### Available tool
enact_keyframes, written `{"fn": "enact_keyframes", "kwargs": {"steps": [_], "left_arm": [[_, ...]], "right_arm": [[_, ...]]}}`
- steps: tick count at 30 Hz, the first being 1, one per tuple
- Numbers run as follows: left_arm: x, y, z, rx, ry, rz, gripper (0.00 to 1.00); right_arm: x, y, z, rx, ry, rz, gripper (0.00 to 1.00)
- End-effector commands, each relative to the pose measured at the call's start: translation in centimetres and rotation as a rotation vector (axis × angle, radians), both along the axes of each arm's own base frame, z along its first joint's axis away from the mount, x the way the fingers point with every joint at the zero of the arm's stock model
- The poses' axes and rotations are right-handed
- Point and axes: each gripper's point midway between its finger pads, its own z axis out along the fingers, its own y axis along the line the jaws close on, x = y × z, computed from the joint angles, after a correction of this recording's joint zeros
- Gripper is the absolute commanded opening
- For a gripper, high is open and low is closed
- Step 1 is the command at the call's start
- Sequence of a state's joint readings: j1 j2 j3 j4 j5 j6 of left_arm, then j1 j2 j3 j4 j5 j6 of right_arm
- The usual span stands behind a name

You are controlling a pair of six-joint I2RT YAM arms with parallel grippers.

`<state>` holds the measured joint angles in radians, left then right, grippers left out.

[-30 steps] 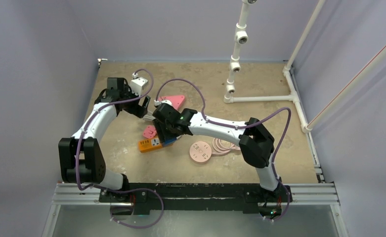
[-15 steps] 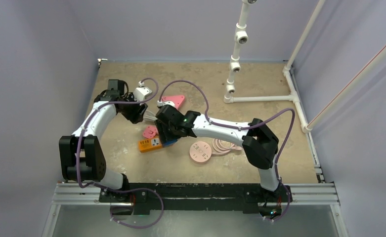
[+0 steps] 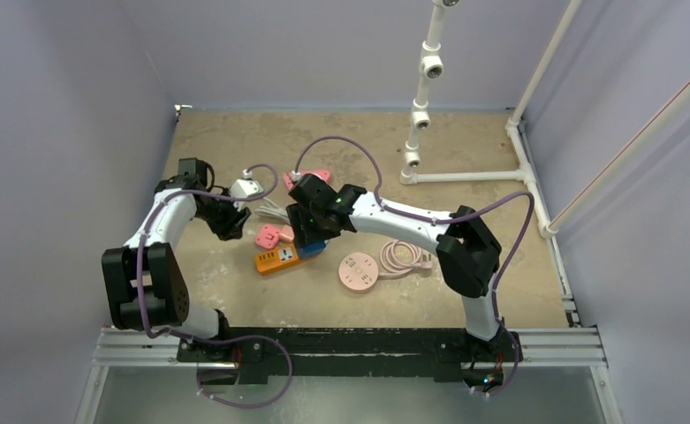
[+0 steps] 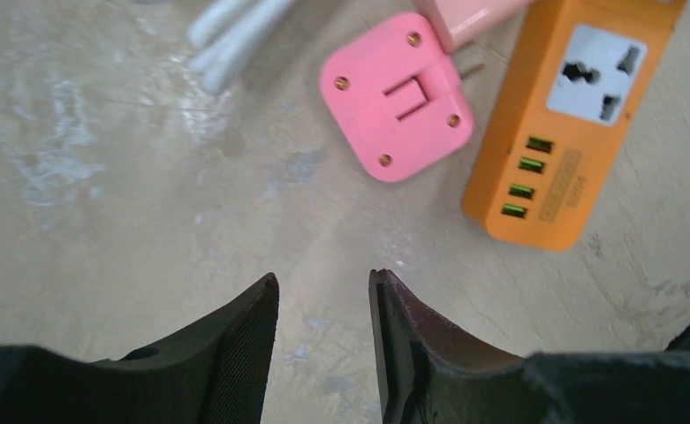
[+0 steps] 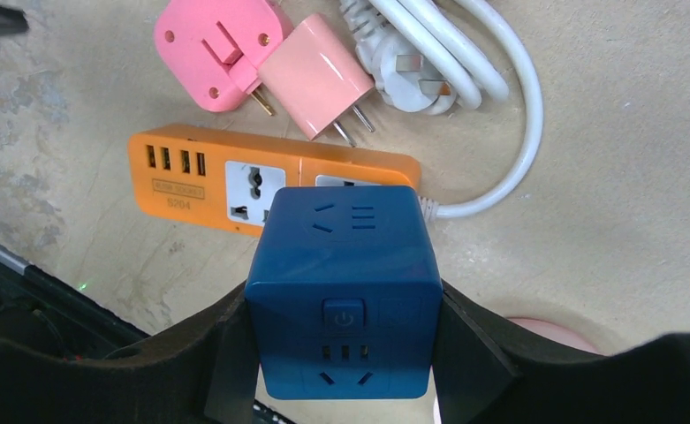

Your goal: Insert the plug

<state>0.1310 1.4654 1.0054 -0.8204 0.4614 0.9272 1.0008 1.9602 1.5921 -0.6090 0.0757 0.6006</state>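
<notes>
Your right claw (image 5: 341, 309) is clamped on the blue cube socket (image 5: 341, 256), over one end of the orange power strip (image 5: 191, 177); you can't tell if they touch. Your left claw (image 4: 323, 283) is empty, jaws narrowly apart, above bare surface (image 4: 102, 177) near the pink adapter (image 4: 394, 97). White plug (image 5: 403, 75) lies loose beside the pale charger (image 5: 316, 75).

The left arm (image 3: 171, 218) and right arm (image 3: 400, 221) share white curved links, bulky black joint housings, looping purple cables (image 3: 337, 139) and matte black, textured fingers (image 4: 239, 349).
</notes>
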Motion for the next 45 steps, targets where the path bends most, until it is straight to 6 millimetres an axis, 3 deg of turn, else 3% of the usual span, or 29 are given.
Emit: {"fn": "enact_keyframes", "kwargs": {"steps": [1, 9, 22, 35, 45], "left_arm": [[-2.2, -1.3, -0.2, -0.048, -0.014, -0.173, 0.41], [-3.1, -2.1, -1.2, -0.086, -0.019, -0.217, 0.4], [-1.5, -2.2, -0.5, -0.106, -0.056, -0.158, 0.38], [-1.6, -2.6, -0.3, -0.126, -0.059, -0.165, 0.38], [-2.6, -2.7, -1.2, -0.112, -0.043, -0.206, 0.35]], "right_arm": [[0.8, 1.6, 4.0, 0.083, -0.033, 0.031, 0.0], [0.9, 2.5, 4.8, 0.11, -0.035, 0.065, 0.0], [-0.3, 0.0, 1.0, 0.012, 0.006, 0.057, 0.0], [-0.2, 1.1, 2.2, 0.05, 0.006, 0.063, 0.0], [-0.1, 1.4, 1.5, 0.042, 0.009, 0.023, 0.0]]}}
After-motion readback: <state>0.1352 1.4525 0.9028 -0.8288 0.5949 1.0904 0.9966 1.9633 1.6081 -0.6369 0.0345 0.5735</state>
